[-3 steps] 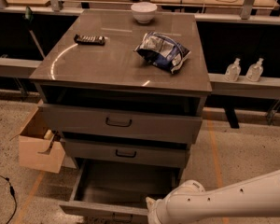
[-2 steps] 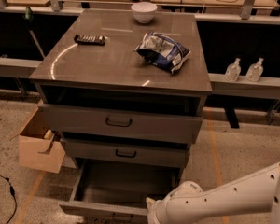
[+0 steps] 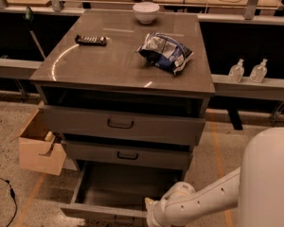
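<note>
I have the gripper at the front lip of the bottom drawer, which stands open; grip state I cannot tell.

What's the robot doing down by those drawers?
The robot's arm reaches low beside the cabinet. Its tool is right at the front edge of the bottom drawer, which is pulled far out. The top drawer and middle drawer stick out only a little. On the cabinet lie a chip bag, a white bowl and a small dark bar, all far from the tool.
</note>
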Controlling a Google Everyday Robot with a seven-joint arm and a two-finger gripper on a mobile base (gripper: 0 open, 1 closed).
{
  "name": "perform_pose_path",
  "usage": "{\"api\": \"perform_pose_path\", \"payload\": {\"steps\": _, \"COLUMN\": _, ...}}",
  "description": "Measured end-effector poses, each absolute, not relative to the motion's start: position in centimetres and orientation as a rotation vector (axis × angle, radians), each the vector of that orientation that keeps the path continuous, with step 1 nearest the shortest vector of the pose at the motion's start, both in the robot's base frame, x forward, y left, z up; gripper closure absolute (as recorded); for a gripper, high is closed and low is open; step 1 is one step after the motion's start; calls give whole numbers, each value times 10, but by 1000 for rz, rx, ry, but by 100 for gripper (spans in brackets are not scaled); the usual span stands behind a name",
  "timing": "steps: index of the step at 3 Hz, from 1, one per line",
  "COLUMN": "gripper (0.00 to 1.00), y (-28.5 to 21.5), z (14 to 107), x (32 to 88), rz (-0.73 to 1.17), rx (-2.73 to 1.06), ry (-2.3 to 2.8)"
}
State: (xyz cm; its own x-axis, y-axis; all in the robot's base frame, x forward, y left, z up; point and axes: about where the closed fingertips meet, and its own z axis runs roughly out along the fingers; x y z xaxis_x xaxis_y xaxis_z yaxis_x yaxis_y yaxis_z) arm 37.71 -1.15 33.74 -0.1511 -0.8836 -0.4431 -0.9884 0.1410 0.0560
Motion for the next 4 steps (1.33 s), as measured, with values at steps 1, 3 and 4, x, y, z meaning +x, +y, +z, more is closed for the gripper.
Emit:
{"api": "perform_pose_path", "payload": {"steps": 1, "gripper": 0, "y": 1, "z": 317, "x": 380, "rz": 496, "rx": -1830, "ry": 2092}}
{"api": "perform_pose_path", "payload": {"steps": 3, "gripper": 0, "y": 50, "z": 260, "x": 361, "rz": 496, "rx": -1890, "ry": 2038}}
{"api": "perform_pose_path", "payload": {"steps": 4, "gripper": 0, "y": 73, "z": 237, "x": 349, "rz": 524, "rx": -1950, "ry": 2032}}
